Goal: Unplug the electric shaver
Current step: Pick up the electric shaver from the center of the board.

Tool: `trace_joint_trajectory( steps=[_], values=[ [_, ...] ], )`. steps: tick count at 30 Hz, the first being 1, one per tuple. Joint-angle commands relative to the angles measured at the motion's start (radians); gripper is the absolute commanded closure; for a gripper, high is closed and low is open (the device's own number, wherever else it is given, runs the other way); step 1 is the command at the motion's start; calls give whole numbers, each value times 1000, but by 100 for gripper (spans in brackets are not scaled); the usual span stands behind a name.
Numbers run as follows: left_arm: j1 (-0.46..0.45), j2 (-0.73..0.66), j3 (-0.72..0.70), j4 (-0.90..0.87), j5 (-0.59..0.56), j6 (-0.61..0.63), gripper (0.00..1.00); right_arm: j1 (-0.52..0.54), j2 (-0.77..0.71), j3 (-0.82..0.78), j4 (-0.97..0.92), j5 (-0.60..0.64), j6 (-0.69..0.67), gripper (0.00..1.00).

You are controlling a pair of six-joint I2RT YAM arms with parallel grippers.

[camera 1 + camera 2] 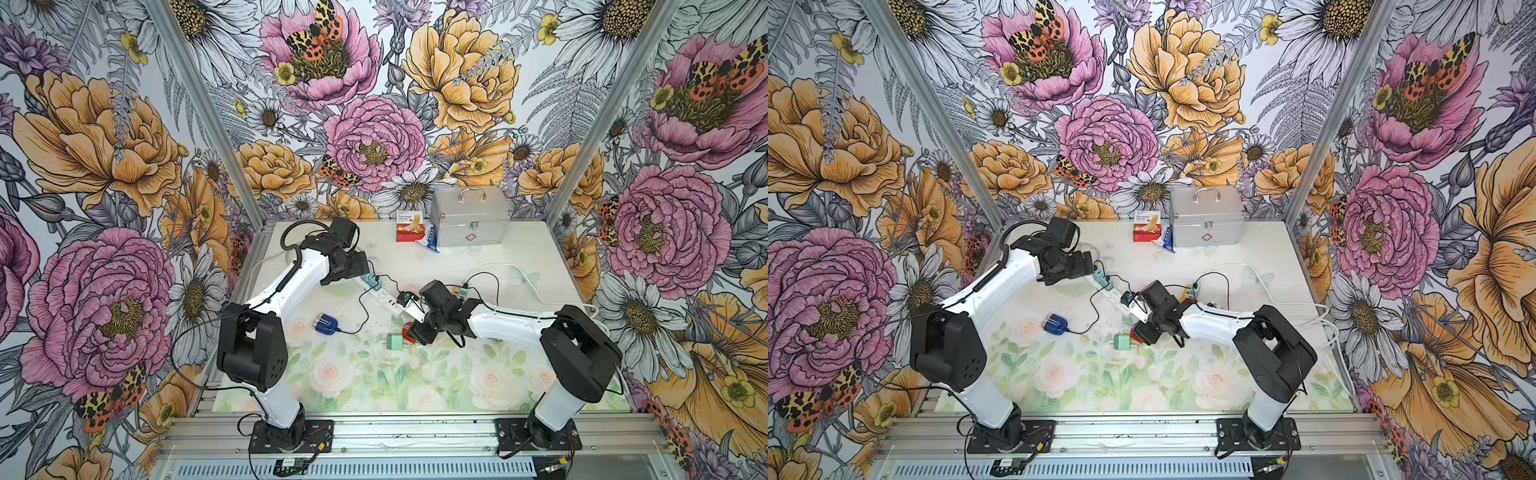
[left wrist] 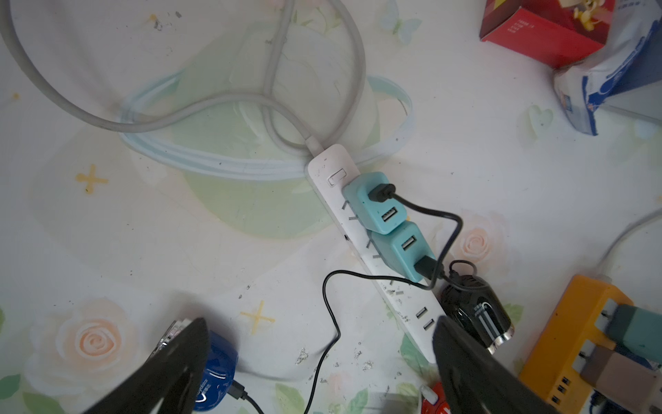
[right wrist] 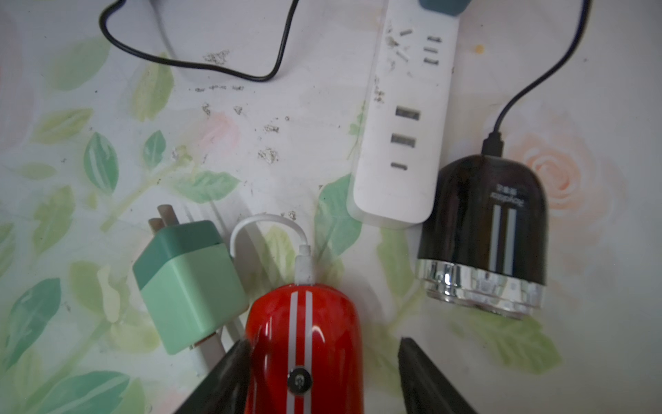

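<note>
Jaws on the right gripper (image 3: 324, 342) stand spread to either side of the red shaver (image 3: 308, 322). One lies against its flank and the other is clear of it, so nothing is clamped. Jaws on the left gripper (image 2: 322, 369) are released wide, with part of the blue shaver, its black cord (image 2: 329, 322) and the power strip's end showing between them.

Reading the table as a clock with twelve at the back wall, the left arm (image 1: 286, 286) rises from seven o'clock. Its forearm slants toward one o'clock, and its wrist bends down over the white power strip (image 1: 384, 299). The right arm (image 1: 511, 324) stands at five o'clock with its elbow raised. Its forearm runs low toward nine o'clock and ends near the table's centre.

The red shaver lies flat there, in line with the right gripper, its long axis running roughly three to nine and its cable end toward nine. A short white cable (image 3: 265, 218) loops from that end to the green adapter (image 3: 186, 286). The adapter lies on the table at about eight o'clock of the shaver, just beside it, with its prongs bare and clear of the strip.
</note>
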Motion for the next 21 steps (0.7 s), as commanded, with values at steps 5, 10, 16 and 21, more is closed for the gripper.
trace_joint_trajectory(
  steps=[5,10,16,21],
  values=[
    [8,-43,-25,47,45,14,2,-8,45,11,-22,4,39,34],
    [5,-44,-43,60,60,14,2,-21,49,3,-22,18,70,35],
    [2,-30,-41,73,75,14,2,-34,69,5,-23,7,72,37],
    [-6,-24,-35,79,84,16,2,-36,86,9,-26,-3,76,38]
  ],
)
